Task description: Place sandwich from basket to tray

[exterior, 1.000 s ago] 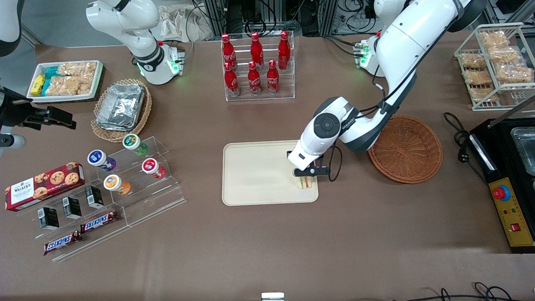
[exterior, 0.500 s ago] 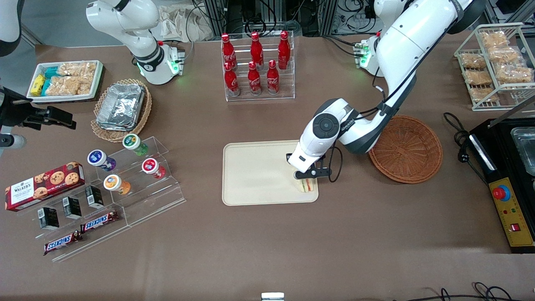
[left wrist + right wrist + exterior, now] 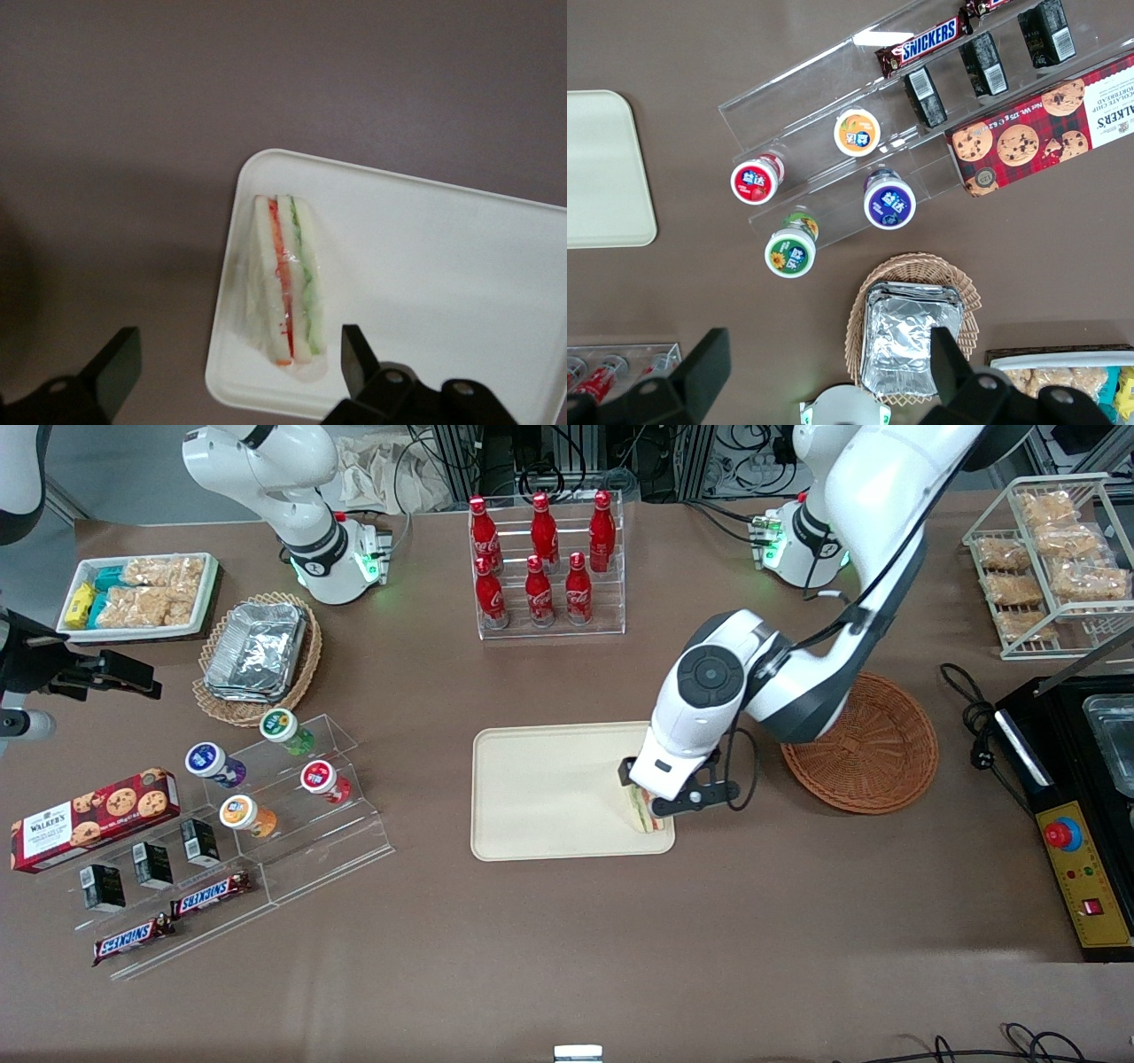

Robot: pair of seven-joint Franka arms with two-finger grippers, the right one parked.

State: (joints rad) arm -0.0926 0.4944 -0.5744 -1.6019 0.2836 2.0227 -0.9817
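The sandwich (image 3: 641, 816) (image 3: 285, 285), a wrapped wedge with red and green filling, lies on the cream tray (image 3: 549, 788) (image 3: 443, 266), in the corner nearest the front camera on the basket's side. My left gripper (image 3: 663, 801) (image 3: 235, 361) hangs open well above it. The fingers (image 3: 355, 352) stand apart on either side of the sandwich's narrow end and touch nothing. The reddish-brown basket (image 3: 873, 744) sits beside the tray toward the working arm's end, partly under the arm, and nothing shows in it.
A clear rack of cola bottles (image 3: 545, 558) stands farther from the front camera than the tray. A paler basket with foil trays (image 3: 257, 654) and an acrylic stand of cups (image 3: 283, 775) lie toward the parked arm's end. A black appliance (image 3: 1076, 779) sits past the basket.
The gripper has let go of the sandwich and risen above it, drifting a little toward the basket. The sandwich stays on the tray's corner.
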